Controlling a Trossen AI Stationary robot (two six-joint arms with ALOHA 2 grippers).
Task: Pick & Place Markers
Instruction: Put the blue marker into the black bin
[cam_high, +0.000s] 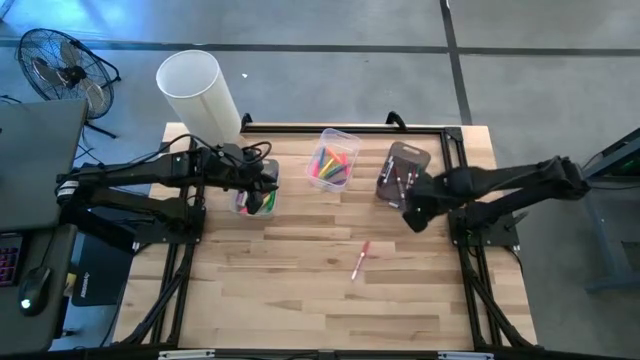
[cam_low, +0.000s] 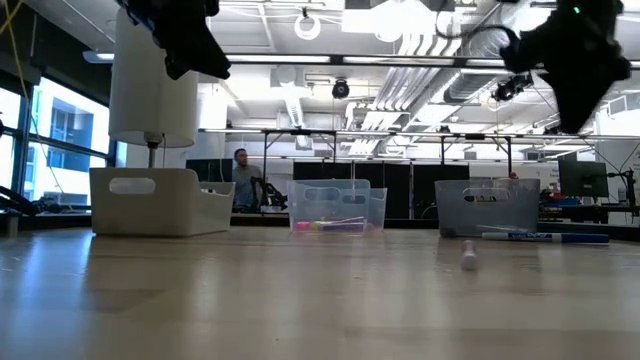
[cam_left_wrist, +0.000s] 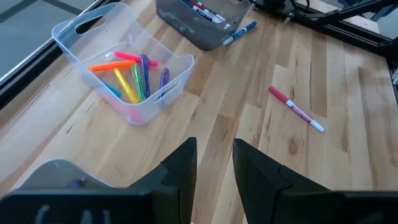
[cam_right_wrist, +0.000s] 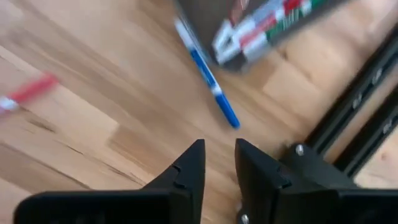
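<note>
One red-and-pink marker (cam_high: 360, 258) lies alone on the bare wood (cam_left_wrist: 295, 109) (cam_low: 468, 258). A blue marker (cam_right_wrist: 208, 78) lies flat beside the grey bin (cam_high: 402, 172) (cam_left_wrist: 239, 34). More markers lie in the clear middle bin (cam_high: 333, 160) (cam_left_wrist: 127, 78) and in the left bin (cam_high: 255, 200). My left gripper (cam_high: 265, 185) (cam_left_wrist: 214, 155) hovers over the left bin, empty, its fingers a narrow gap apart. My right gripper (cam_high: 415, 215) (cam_right_wrist: 219, 155) hangs above the table near the grey bin and the blue marker, also empty and narrowly open.
A tall white cylinder (cam_high: 195, 90) stands at the table's far left corner, behind the left bin (cam_low: 160, 200). The three bins sit in a row along the far side. Bare wood stretches across the near half of the table (cam_high: 320, 310). A person (cam_low: 240, 175) is far off in the room.
</note>
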